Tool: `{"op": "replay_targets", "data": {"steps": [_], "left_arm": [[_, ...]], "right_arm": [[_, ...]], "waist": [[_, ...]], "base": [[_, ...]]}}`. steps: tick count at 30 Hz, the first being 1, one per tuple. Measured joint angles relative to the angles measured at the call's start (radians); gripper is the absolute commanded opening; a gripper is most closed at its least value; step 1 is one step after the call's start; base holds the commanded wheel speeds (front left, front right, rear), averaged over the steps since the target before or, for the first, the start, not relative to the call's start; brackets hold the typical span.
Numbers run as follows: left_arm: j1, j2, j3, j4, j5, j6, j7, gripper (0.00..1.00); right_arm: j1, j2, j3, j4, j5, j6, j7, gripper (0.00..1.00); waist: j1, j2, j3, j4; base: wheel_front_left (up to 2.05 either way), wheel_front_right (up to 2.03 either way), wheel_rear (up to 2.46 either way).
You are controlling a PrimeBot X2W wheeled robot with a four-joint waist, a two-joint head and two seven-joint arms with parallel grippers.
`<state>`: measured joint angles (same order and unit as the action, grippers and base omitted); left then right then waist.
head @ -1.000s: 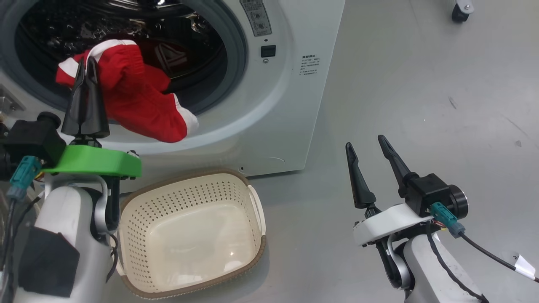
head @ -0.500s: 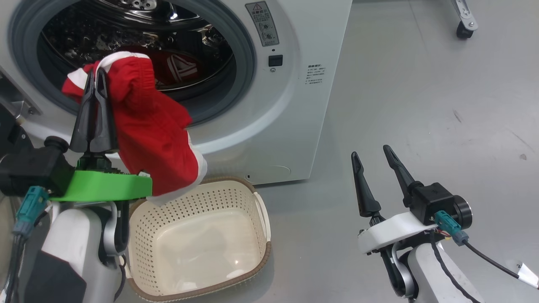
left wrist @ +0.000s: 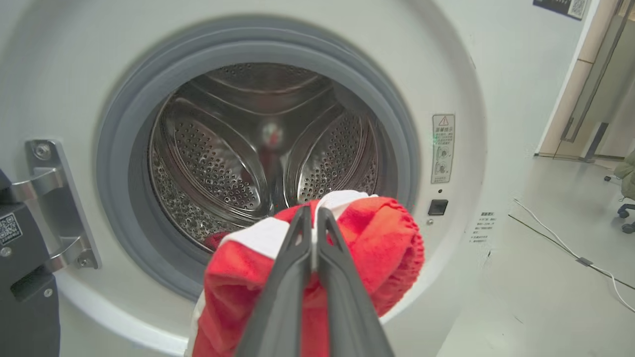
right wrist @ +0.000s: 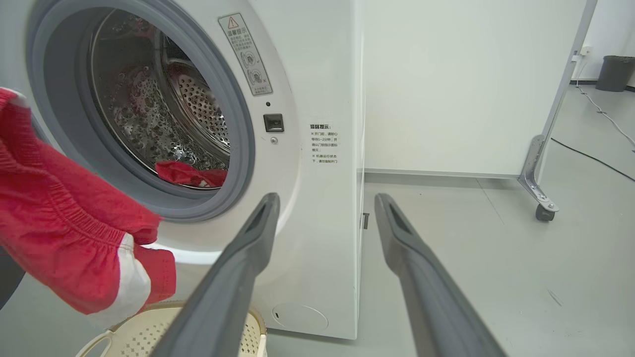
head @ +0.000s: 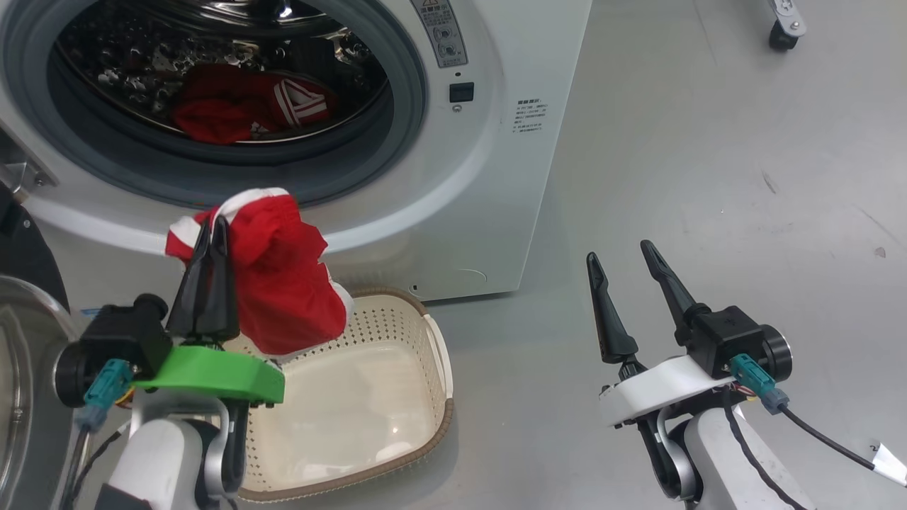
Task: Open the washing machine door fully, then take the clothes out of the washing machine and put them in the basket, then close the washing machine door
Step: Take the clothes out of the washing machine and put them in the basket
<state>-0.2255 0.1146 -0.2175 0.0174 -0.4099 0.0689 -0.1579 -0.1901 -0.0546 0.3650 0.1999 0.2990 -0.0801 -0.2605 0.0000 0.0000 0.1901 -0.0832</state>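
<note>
Now: left gripper (head: 212, 223) is pinching a red garment (head: 283, 290) by its white-trimmed edge, with its fingers pressed together and cloth caught between them. In the left wrist view the same closed fingers (left wrist: 312, 213) are showing, red fabric (left wrist: 387, 248) bunching around both sides.

The garment is hanging free in front of the washing machine (head: 496, 177), below the grey rubber ring (head: 397, 134). Its lower end is dangling over the rear left part of the basket (head: 432, 368). Whether the cloth is touching the rim, I cannot tell.

The basket is sitting on the floor (head: 708, 177), just in front of the machine.

More clothes (head: 227, 110), red with white stripes, are lying at the bottom of the drum (head: 127, 64). They are also showing from the right wrist (right wrist: 186, 174).

The washing machine door (head: 28, 262) is standing swung open at the left, its black rim and glass bowl showing at the edge of the head view.

Right gripper (head: 618, 251) is hovering over the floor to the right of the basket, well apart from it. Its fingers are spreading wide, holding nothing, and pointing toward the machine's right front corner.
</note>
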Motion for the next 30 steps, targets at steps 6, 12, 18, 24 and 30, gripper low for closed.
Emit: {"op": "replay_targets", "data": {"steps": [6, 12, 18, 24, 30], "left_arm": [[0.046, -0.002, -0.005, 0.044, -0.015, 0.005, 0.035, 0.0], [0.047, -0.003, -0.007, 0.097, -0.039, 0.005, 0.06, 0.0], [0.045, -0.003, -0.003, 0.172, -0.053, 0.005, 0.084, 0.0], [0.021, -0.001, 0.01, 0.262, -0.065, 0.004, 0.109, 0.0], [-0.065, 0.008, 0.017, 0.358, -0.075, -0.014, 0.141, 0.0]], "right_arm": [[-0.002, 0.0, 0.003, -0.017, -0.001, 0.0, 0.0, 1.0], [-0.012, 0.0, 0.015, -0.034, -0.002, 0.0, 0.0, 1.0], [-0.044, 0.0, 0.038, -0.056, -0.001, 0.0, 0.0, 1.0], [-0.09, -0.001, 0.054, -0.087, 0.007, 0.0, 0.0, 1.0], [-0.127, -0.001, 0.063, -0.112, 0.016, -0.002, 0.0, 1.0]], "waist": [[0.0, 0.0, 0.032, -0.007], [0.0, 0.0, 0.078, -0.017], [0.0, 0.0, 0.135, -0.034], [0.0, 0.0, 0.2, -0.061], [0.0, 0.0, 0.27, -0.092]], "base": [[0.0, 0.0, 0.0], [0.0, 0.0, 0.0], [0.0, 0.0, 0.0], [0.0, 0.0, 0.0], [0.0, 0.0, 0.0]]}}
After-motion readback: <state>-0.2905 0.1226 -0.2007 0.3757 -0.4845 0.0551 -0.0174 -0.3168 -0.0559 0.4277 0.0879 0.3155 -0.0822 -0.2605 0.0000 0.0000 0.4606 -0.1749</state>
